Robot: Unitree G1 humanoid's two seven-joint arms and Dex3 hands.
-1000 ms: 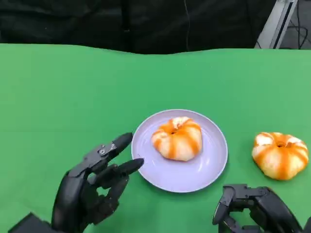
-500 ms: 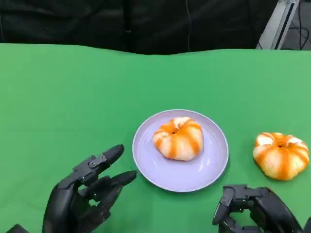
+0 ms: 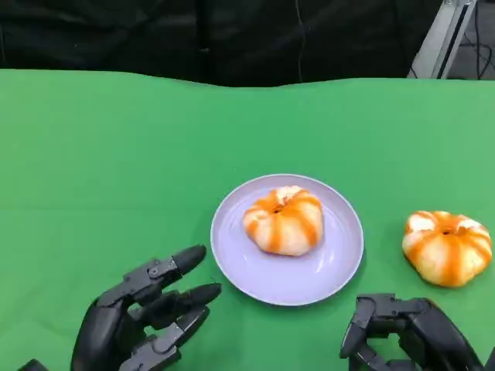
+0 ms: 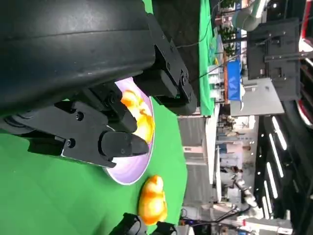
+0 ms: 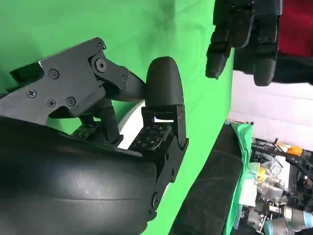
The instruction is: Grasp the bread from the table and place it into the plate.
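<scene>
a lilac plate point(image 3: 232, 255) sits near the middle of the green table point(image 3: 116, 154), and one orange-striped bread point(image 3: 282, 220) lies on it, a little toward the far side. a second bread point(image 3: 446, 247) rests on the cloth to the right of the plate, apart from its rim. the left hand point(image 3: 135, 317) is low at the near left, fingers spread and pointing toward the plate's near-left edge, holding nothing and not touching the plate. in the left wrist view its fingers point(image 4: 122, 144) hang over the plate point(image 4: 129, 171) with the plated bread point(image 4: 139, 115) beyond and the loose bread point(image 4: 152, 200) off to one side. the right hand point(image 3: 406, 332) is at the near right, just short of the loose bread, fingers curled inward around nothing. in the right wrist view the right hand point(image 5: 156, 117) has its fingers bent in, and the left hand point(image 5: 244, 34) shows across the table.
</scene>
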